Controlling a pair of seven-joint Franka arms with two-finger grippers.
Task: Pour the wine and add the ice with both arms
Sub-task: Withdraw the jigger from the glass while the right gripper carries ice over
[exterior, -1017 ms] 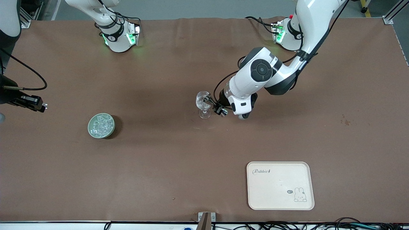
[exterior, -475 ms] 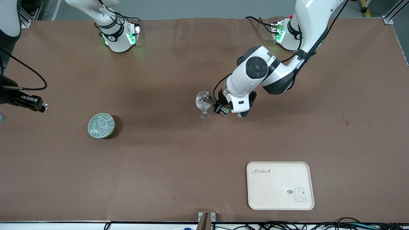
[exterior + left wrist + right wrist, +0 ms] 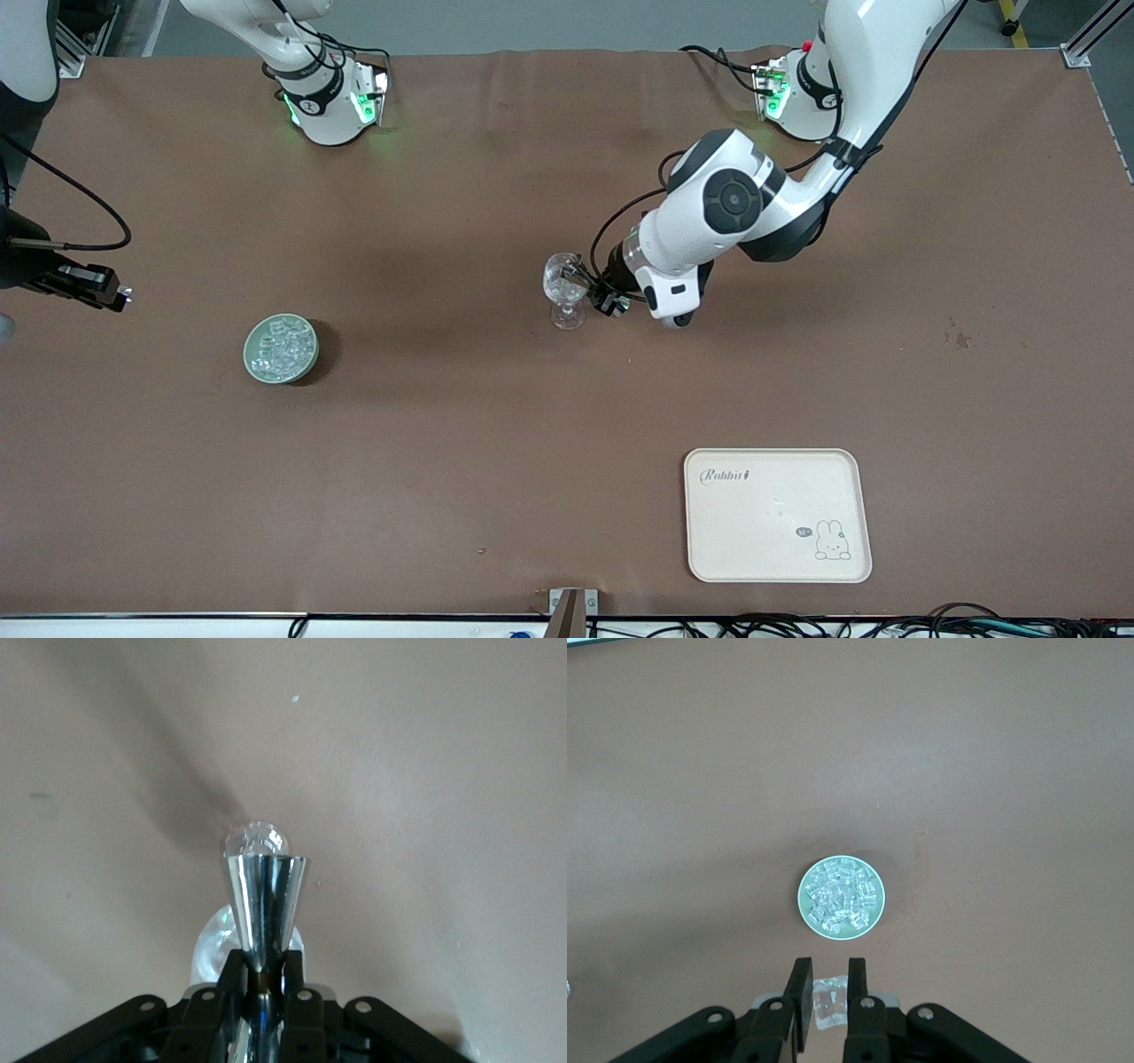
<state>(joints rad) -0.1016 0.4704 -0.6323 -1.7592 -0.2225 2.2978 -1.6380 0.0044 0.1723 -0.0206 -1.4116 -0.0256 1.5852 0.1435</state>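
Observation:
A clear stemmed glass (image 3: pixel 561 282) with a round foot stands mid-table. It also shows in the left wrist view (image 3: pixel 252 837). My left gripper (image 3: pixel 602 295) is shut on a small shiny metal measuring cup (image 3: pixel 583 281), gripped at its narrow waist (image 3: pixel 263 964). The cup (image 3: pixel 266 895) is tipped with its mouth at the glass's rim. No wine is visible. My right gripper (image 3: pixel 120 297) hangs over the table's edge at the right arm's end, shut on one ice cube (image 3: pixel 830 1003). More ice cubes (image 3: pixel 282 346) fill a pale green dish (image 3: pixel 251 356), seen in the right wrist view (image 3: pixel 803 896).
A cream tray (image 3: pixel 775 514) with a rabbit drawing lies near the front edge, toward the left arm's end. Brown table cover (image 3: pixel 443 461) lies bare between dish, glass and tray.
The left arm's wrist and elbow have turned a little, and the measuring cup has shifted slightly at the glass. The right arm has not moved.

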